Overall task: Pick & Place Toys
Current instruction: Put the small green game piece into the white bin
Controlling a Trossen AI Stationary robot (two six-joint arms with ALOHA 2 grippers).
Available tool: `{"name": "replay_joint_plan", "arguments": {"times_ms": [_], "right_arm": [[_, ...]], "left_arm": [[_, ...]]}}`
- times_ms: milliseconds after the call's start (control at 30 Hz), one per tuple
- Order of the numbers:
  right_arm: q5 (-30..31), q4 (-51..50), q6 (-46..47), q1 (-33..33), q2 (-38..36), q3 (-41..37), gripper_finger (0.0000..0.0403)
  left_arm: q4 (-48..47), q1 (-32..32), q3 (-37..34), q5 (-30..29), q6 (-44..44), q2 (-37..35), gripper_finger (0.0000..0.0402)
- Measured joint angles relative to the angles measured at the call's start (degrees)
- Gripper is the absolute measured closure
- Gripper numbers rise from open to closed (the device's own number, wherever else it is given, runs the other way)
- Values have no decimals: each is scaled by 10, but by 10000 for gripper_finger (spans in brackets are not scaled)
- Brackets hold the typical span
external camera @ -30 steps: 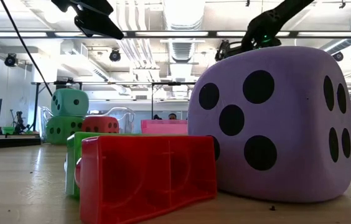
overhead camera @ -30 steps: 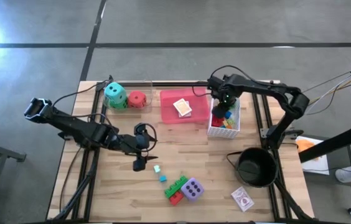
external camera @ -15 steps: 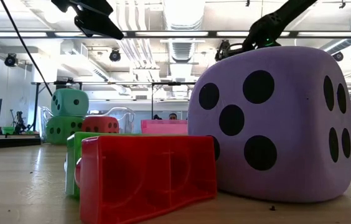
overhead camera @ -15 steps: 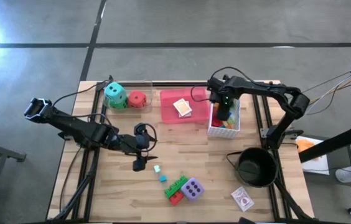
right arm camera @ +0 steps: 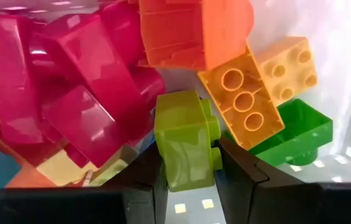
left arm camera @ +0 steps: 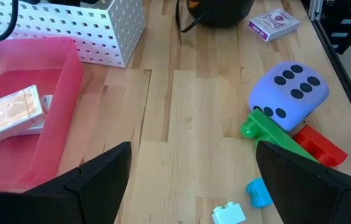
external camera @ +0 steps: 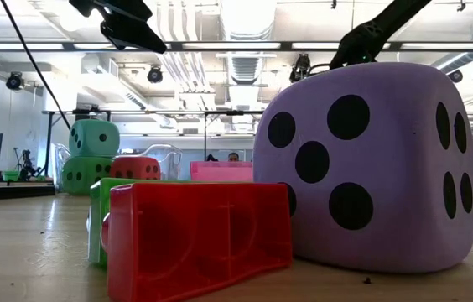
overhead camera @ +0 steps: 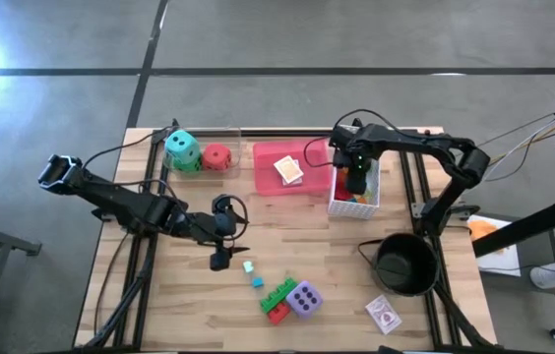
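Overhead and table-level views share the purple die point(overhead camera: 304, 298)

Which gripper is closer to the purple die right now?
Left. The left gripper hovers open nearer to the purple die; the right gripper is across the table, over the white basket.

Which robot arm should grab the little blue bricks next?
Probably the left. Its open left gripper hovers beside the small blue bricks, while the right gripper is over the white basket, shut on a lime brick.
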Motion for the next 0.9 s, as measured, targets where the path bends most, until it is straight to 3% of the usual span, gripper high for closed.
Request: {"name": "replay_joint_plan", "arguments": {"times_ms": [467, 733, 900], "right_arm": [[-4, -1, 8, 0, 0, -1, 307], [-10, -8, 58, 1, 0, -1, 307], [-26, -10, 88, 1, 0, 0, 271]], "left_arm": [[1, 0, 0, 0, 1, 0, 55], [1, 0, 0, 0, 1, 0, 55], [1, 0, 0, 0, 1, 0, 55]]}}
